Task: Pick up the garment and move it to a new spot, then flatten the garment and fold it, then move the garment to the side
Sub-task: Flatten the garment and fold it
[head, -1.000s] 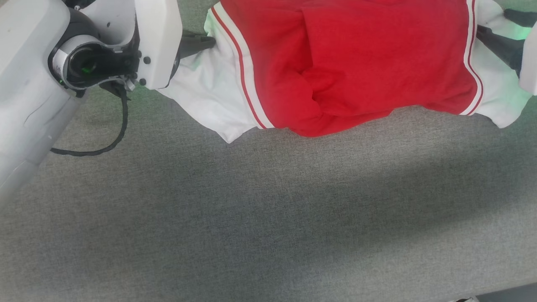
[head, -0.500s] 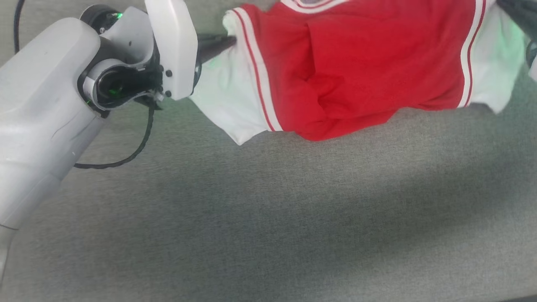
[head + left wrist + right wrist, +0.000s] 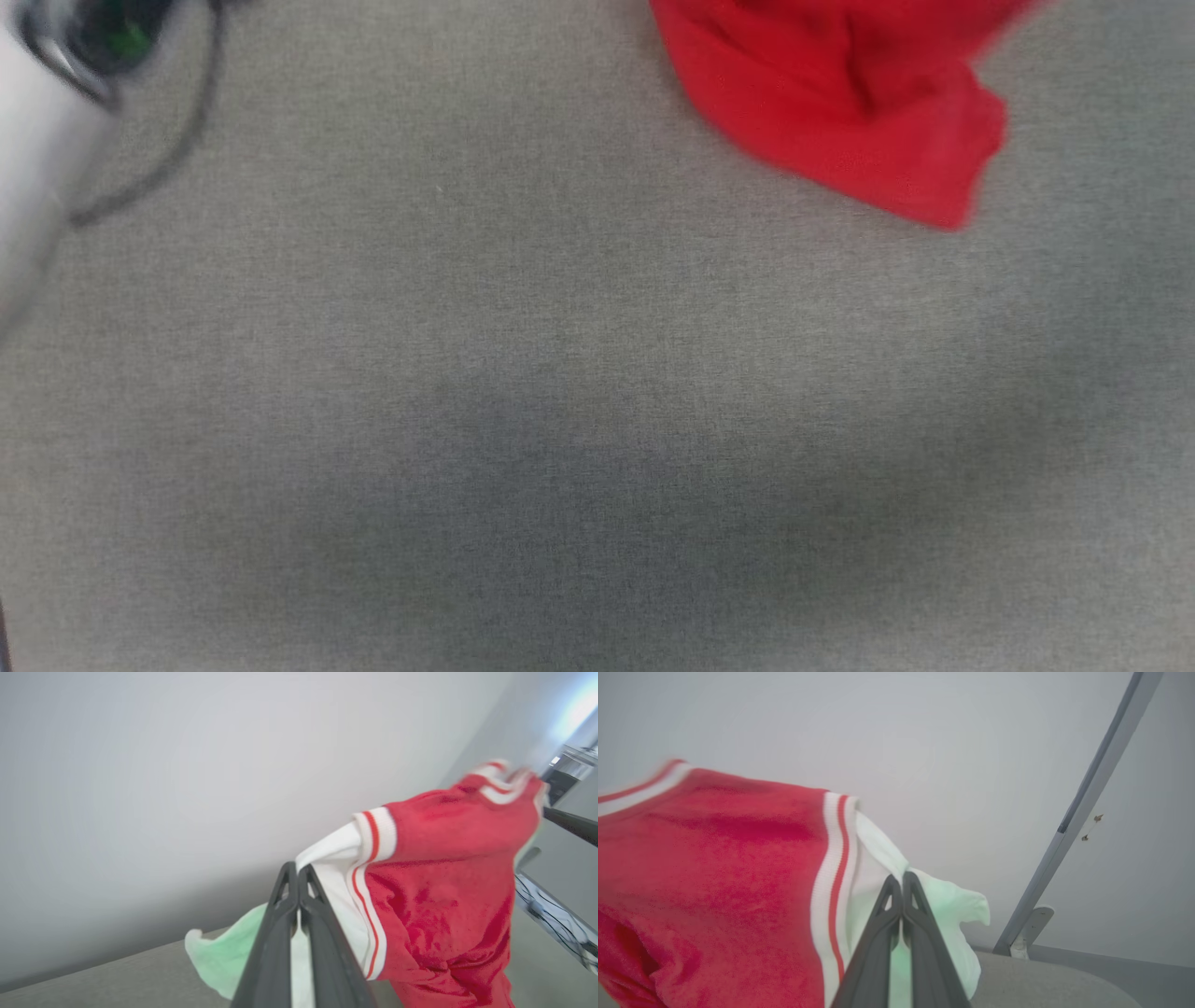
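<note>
The garment [image 3: 840, 103], red shirt with white sleeves and striped trim, hangs in the air between my two grippers; its lower red fold dangles over the grey surface at the head view's top right. In the left wrist view my left gripper [image 3: 297, 870] is shut on the garment's [image 3: 444, 896] white sleeve at one end. In the right wrist view my right gripper [image 3: 902, 879] is shut on the white sleeve of the garment [image 3: 714, 868] at the other end. The black number is hidden.
A grey fabric-covered surface [image 3: 579, 420] spreads under the garment. My pale left forearm [image 3: 37, 159] with a black cable sits blurred at the head view's top left. A grey metal post [image 3: 1087, 798] rises at right against a plain pale wall [image 3: 187, 788].
The garment has been lifted off the surface and now hangs from both grippers. The head view has shifted, so just its lower red fold and part of the left forearm remain.
</note>
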Tool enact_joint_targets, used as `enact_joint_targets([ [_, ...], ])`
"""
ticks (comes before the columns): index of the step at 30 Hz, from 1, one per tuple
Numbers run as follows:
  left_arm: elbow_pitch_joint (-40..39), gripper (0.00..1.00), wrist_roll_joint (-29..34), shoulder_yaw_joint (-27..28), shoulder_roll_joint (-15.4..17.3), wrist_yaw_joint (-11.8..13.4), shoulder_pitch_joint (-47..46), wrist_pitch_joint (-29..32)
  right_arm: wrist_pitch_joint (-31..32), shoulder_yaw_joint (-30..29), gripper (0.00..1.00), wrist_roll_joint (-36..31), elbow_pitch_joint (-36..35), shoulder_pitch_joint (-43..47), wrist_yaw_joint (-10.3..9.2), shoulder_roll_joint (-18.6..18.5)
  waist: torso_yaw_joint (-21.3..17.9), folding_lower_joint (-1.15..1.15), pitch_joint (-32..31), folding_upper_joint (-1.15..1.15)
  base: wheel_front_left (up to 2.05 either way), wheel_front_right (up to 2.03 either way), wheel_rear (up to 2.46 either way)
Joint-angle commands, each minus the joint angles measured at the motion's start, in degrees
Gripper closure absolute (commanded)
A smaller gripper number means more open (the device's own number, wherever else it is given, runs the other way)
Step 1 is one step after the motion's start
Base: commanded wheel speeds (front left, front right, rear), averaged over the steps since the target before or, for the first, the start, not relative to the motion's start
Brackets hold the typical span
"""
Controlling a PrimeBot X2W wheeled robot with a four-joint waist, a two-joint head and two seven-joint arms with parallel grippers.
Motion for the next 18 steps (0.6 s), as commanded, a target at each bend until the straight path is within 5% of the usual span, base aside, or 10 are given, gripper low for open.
enact_joint_targets([
  [1,2.83,1.00,0.47,1.08,-0.95,0.06,-2.52,-1.61,-1.71,-1.36,1.00,-1.10,3.25,-2.76,-0.08,1.96,0.23,0.00,0.73,0.00,0.00,0.00,0.00],
  [10,18.87,1.00,-0.72,11.17,-4.56,0.42,-20.82,-15.78,-12.85,-9.62,1.00,-4.88,22.57,-21.34,-0.16,13.81,-0.14,0.00,2.29,0.00,0.00,0.00,0.00],
  [15,18.89,1.00,-2.67,11.76,-5.77,0.08,-19.54,-15.60,-12.76,-8.04,1.00,-5.90,23.33,-20.85,-0.15,15.43,0.26,0.00,1.25,0.00,0.00,0.00,0.00],
  [18,14.28,1.00,-3.88,9.82,-3.57,0.06,-13.02,-14.03,-11.42,-5.15,1.00,-6.38,20.65,-16.02,-0.11,14.40,0.29,0.00,0.35,0.00,0.00,0.00,0.00],
])
